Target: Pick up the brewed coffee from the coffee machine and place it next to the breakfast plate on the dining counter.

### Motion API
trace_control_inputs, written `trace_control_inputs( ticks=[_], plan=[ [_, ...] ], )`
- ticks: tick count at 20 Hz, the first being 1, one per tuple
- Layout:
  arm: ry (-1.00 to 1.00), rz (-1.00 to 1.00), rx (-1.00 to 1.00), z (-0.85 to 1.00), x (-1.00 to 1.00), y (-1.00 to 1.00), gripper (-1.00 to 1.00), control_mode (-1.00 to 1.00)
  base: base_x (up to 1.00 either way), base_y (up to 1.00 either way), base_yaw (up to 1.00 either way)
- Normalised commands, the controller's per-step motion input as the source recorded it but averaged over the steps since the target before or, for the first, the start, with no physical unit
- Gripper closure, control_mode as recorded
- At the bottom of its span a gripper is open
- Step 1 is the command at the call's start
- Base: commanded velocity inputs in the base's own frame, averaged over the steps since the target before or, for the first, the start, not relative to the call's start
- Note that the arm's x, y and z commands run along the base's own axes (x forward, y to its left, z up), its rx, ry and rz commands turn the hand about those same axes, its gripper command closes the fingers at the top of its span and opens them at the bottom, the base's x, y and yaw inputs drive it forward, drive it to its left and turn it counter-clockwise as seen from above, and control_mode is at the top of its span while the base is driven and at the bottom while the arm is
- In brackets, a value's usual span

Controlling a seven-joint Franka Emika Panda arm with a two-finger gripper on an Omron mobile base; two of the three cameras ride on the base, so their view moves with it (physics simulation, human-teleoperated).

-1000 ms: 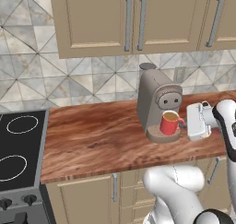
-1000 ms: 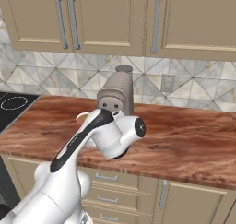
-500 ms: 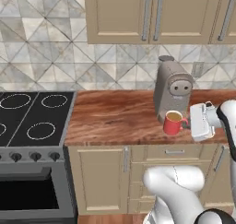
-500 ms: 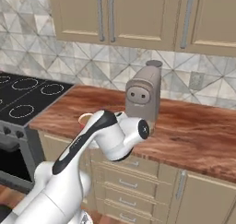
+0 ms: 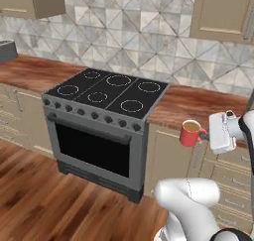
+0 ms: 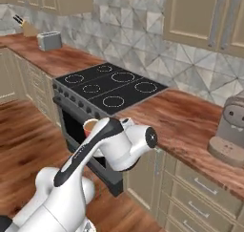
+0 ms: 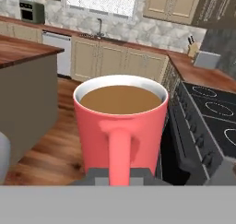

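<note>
Gripper (image 5: 204,135) clamped on the handle of the brewed coffee (image 5: 190,132) — red mug upright, brown coffee level near the rim, held in the air in front of the lower cabinets, just right of the stove (image 5: 106,93). From the hand camera, mug (image 7: 120,126) close up, handle toward the lens between the fingertips. Coffee machine (image 6: 230,131) standing on the wood worktop (image 6: 186,121) well off to the right, its base bare. Toaster (image 6: 49,40) far back on the left stretch of worktop.
</note>
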Motion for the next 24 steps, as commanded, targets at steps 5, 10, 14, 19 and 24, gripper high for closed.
trace_control_inputs(
  ticks=[5,10,14,19,24],
  plan=[
    [0.0,0.0,0.0,0.0,0.0,0.0,1.0,1.0,0.04,0.4,0.79],
    [0.0,0.0,0.0,0.0,0.0,0.0,1.0,1.0,0.11,0.35,0.8],
    [0.0,0.0,0.0,0.0,0.0,0.0,1.0,1.0,0.11,0.33,0.8],
    [0.0,0.0,0.0,0.0,0.0,0.0,1.0,1.0,0.22,0.11,0.8],
    [0.0,0.0,0.0,0.0,0.0,0.0,1.0,1.0,-0.01,0.3,0.87]
  ],
)
